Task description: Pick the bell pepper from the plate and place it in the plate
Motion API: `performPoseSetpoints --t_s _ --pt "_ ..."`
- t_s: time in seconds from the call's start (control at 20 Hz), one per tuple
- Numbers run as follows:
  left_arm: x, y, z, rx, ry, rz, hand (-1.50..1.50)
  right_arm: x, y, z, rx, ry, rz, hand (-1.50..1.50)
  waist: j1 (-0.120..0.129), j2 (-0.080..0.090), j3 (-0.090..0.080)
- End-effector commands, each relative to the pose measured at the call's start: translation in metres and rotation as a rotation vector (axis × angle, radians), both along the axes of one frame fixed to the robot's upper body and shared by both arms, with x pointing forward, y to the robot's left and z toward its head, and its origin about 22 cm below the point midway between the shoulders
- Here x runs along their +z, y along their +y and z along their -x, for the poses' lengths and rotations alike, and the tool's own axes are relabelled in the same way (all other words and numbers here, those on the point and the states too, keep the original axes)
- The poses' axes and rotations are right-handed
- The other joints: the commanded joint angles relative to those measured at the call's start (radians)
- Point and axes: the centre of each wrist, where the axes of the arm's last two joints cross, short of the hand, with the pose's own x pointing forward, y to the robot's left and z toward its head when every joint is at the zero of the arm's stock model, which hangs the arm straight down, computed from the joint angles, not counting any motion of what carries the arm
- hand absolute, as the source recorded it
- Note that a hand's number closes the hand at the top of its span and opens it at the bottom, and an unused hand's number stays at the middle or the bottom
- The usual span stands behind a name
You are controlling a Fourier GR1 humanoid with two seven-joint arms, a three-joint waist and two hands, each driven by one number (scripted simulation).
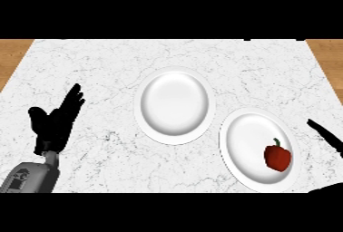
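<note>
On the marble counter [94,59], a red bell pepper [277,157] lies on the right-hand plate [247,131].
A second white plate [173,104] sits just to its left. The left hand [53,120] rests open at the left, fingers up. The right hand [326,136], mostly cut off at the right edge, shows a straight finger just beside the pepper's plate.

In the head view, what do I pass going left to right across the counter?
Black left hand → empty round white plate → second white plate → red bell pepper on it → black right hand.
</note>
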Motion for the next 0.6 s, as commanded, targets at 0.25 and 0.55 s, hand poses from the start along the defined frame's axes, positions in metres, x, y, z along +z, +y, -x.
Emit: performPoseSetpoints --t_s 0.25,0.55 --pt "0.005 -0.009 -0.005 -0.006 0.008 0.006 0.0 -0.007 0.035 -0.019 0.035 0.128 0.188 -1.5 0.002 0.0 0.0" --pt "0.016 0.019 0.001 -0.006 -0.005 0.016 0.0 0.001 0.044 -0.03 0.051 0.2 0.197 -1.5 0.001 0.0 0.0"
